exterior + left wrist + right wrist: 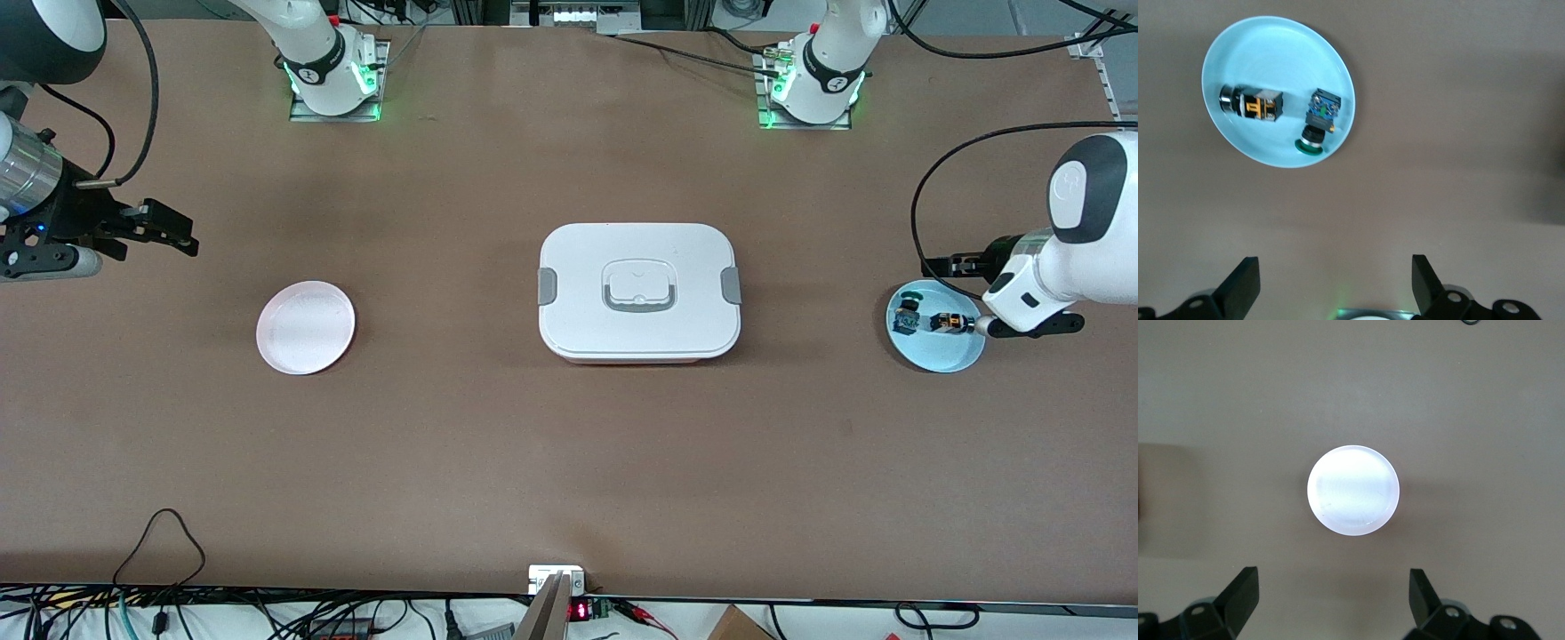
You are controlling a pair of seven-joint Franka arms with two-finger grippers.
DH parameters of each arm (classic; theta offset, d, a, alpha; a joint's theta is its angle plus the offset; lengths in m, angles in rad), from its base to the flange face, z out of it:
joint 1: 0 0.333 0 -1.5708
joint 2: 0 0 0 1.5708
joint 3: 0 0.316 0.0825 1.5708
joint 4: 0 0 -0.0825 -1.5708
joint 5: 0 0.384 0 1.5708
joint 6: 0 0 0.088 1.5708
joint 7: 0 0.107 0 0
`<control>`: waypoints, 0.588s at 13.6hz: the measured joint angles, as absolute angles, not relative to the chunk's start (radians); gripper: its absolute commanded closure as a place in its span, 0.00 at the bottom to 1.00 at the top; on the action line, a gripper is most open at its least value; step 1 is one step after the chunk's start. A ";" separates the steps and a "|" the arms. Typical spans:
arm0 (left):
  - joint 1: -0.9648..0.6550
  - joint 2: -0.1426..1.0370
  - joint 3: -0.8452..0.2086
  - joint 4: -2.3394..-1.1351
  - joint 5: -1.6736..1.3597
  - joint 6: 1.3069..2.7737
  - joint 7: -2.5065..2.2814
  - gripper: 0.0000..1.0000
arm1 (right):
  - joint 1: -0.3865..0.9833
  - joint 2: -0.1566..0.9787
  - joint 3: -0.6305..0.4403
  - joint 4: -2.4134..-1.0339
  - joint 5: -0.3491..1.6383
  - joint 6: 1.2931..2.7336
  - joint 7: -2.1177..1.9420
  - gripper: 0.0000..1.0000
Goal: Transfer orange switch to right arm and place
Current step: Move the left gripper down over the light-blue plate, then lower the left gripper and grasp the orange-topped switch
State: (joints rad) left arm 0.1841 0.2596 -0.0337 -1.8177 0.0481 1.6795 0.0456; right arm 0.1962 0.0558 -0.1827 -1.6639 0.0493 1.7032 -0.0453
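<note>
The orange switch (949, 323) (1253, 105) lies on its side in a light blue plate (938, 356) (1271, 60) at the left arm's end of the table. A black switch with green-blue parts (907, 316) (1318, 120) lies beside it in the same plate. My left gripper (1000, 295) (1336, 280) hangs open and holds nothing, over the plate's edge and the bare table next to it. My right gripper (173, 229) (1335, 597) is open and empty, up in the air at the right arm's end of the table.
A pale pink plate (305, 327) (1353, 489) sits bare toward the right arm's end. A white lidded box with grey latches (638, 292) stands mid-table. Cables lie along the table's edge nearest the front camera.
</note>
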 measured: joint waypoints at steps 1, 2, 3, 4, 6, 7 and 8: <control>0.202 0.270 -0.033 -1.823 0.048 1.706 0.067 0.00 | 0.196 0.056 -0.183 -1.664 0.049 1.703 -0.045 0.00; 0.219 0.279 -0.033 -1.826 0.048 1.730 0.078 0.00 | 0.196 0.056 -0.183 -1.664 0.049 1.703 -0.045 0.00; 0.233 0.289 -0.032 -1.829 0.048 1.750 0.085 0.00 | 0.196 0.056 -0.183 -1.664 0.049 1.703 -0.045 0.00; 0.245 0.302 -0.032 -1.832 0.050 1.773 0.087 0.00 | 0.196 0.056 -0.183 -1.664 0.049 1.703 -0.045 0.00; 0.270 0.340 -0.031 -1.836 0.086 1.829 0.090 0.00 | 0.196 0.056 -0.183 -1.664 0.049 1.703 -0.045 0.00; 0.283 0.361 -0.031 -1.836 0.099 1.851 0.102 0.00 | 0.196 0.056 -0.183 -1.664 0.049 1.703 -0.045 0.00; 0.293 0.378 -0.031 -1.836 0.103 1.866 0.112 0.00 | 0.196 0.056 -0.183 -1.664 0.049 1.703 -0.045 0.00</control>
